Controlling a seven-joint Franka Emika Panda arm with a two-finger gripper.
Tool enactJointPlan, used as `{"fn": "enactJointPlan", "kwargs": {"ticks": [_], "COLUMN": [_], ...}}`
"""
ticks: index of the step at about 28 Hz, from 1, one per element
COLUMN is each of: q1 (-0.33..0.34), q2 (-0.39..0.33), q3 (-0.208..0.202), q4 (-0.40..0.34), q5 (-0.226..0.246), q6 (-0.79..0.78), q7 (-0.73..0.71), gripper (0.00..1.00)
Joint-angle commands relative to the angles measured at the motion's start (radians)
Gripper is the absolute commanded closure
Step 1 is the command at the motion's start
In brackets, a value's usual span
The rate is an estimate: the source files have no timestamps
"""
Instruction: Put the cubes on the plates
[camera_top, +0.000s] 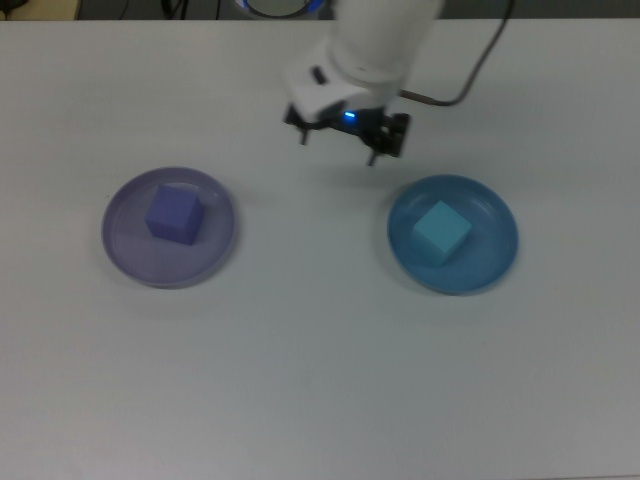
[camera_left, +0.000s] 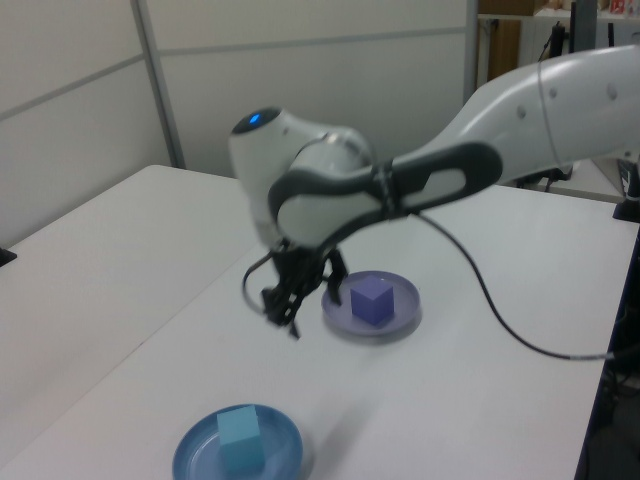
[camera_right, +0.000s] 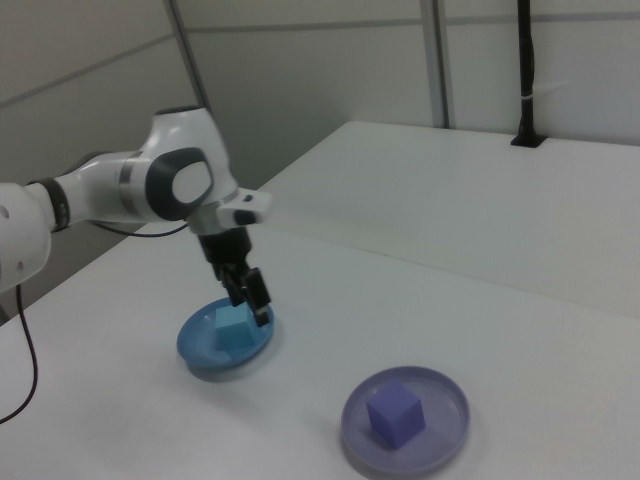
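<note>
while the gripper (camera_top: 337, 143) hangs empty, the turquoise cube (camera_top: 441, 231) lies apart.

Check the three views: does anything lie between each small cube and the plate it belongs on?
Nothing visible does. The matte turquoise cube already rests on the round blue plate, and the purple-blue cube on the pale lavender plate.

In your top view the arm (camera_top: 385, 35) is cut off by the upper edge. In your left view it runs off the right edge, and the blue plate (camera_left: 200, 450) is clipped at the bottom. In your right view the gripper (camera_right: 250, 290) overlaps the turquoise cube (camera_right: 232, 327).
</note>
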Motion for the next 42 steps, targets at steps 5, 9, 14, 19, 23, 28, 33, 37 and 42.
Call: {"fn": "enactJointPlan", "kwargs": {"ticks": [5,9,14,19,23,28,33,37,42], "q1": [-0.190,-0.267,-0.310,-0.311,-0.313,-0.313,-0.313,-0.313,-0.313], "q2": [-0.138,-0.192,-0.234,-0.235,-0.234,-0.234,-0.232,-0.231,-0.230], "q3": [-0.001,-0.001,-0.007,-0.022,-0.022,-0.033,-0.036,-0.039,-0.039], "q4": [-0.062,-0.064,-0.062,-0.058,-0.058,-0.053,-0.051,-0.053,-0.051], "q5": [0.038,0.050,0.058,0.062,0.062,0.062,0.064,0.066,0.075], "q6": [-0.090,-0.140,-0.179,-0.180,-0.175,-0.173,-0.172,-0.170,-0.170], "q7": [-0.293,-0.416,-0.479,-0.479,-0.478,-0.478,-0.478,-0.478,-0.475], "gripper": [0.00,0.00,0.00,0.00,0.00,0.00,0.00,0.00,0.00]}}
